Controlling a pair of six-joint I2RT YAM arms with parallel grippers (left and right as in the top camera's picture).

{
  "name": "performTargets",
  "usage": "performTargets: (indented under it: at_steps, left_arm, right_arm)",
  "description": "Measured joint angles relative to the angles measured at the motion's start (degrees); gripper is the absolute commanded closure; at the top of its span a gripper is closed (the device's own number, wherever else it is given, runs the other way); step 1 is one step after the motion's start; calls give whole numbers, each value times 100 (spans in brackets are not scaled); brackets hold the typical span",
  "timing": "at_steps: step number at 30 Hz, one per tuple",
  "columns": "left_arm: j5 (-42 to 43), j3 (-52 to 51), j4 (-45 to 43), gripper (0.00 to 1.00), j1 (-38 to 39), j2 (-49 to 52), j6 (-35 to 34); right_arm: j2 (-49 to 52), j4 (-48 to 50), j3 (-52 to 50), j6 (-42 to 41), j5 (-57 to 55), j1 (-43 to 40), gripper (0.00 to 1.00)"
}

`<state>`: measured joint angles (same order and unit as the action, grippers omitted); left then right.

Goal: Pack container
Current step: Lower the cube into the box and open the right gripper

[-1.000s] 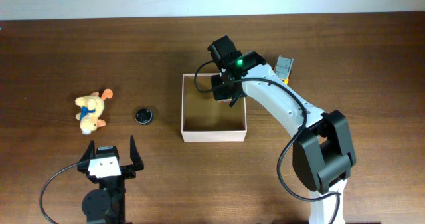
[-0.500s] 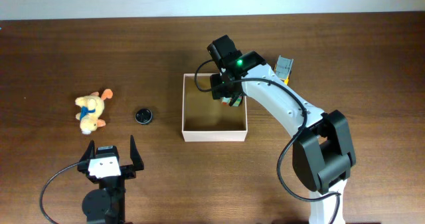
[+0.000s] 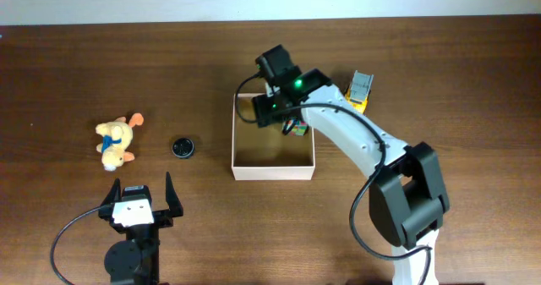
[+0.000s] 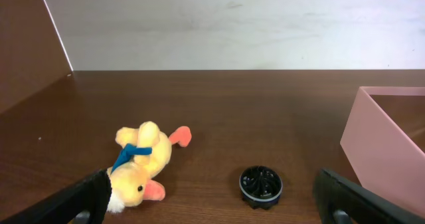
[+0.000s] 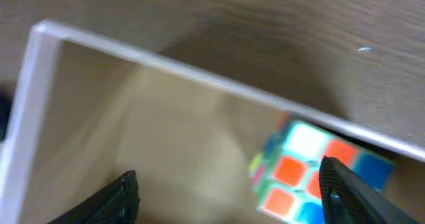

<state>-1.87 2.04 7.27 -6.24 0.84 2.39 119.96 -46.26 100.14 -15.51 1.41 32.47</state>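
- Now 1 multicoloured puzzle cube (image 5: 312,174) is seen inside the square white cardboard container (image 3: 272,172), by its right wall.
- The right gripper (image 5: 232,194) is held spread and empty above the container.
- A yellow plush duck (image 3: 116,143) and a round black disc (image 3: 183,147) are found left of the container, nearer the left gripper (image 3: 140,189), which is also spread and empty.

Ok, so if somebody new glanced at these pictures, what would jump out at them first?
Probably the right gripper hanging open over the white box in the middle of the table, with a colourful puzzle cube lying inside against the box's right-hand wall. After that, the yellow plush duck on the left side of the table, with a small black disc just to its right.
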Motion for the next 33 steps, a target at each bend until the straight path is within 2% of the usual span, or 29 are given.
performTargets:
  at_steps: [8, 17, 33]
  left_arm:
    - [0, 0, 0, 1, 0, 0, 0]
    - [0, 0, 0, 1, 0, 0, 0]
    - [0, 0, 0, 1, 0, 0, 0]
  right_arm:
    - [109, -22, 4, 369, 87, 398, 26]
    - [549, -57, 4, 439, 107, 400, 25]
    - [597, -83, 4, 688, -140, 400, 25]
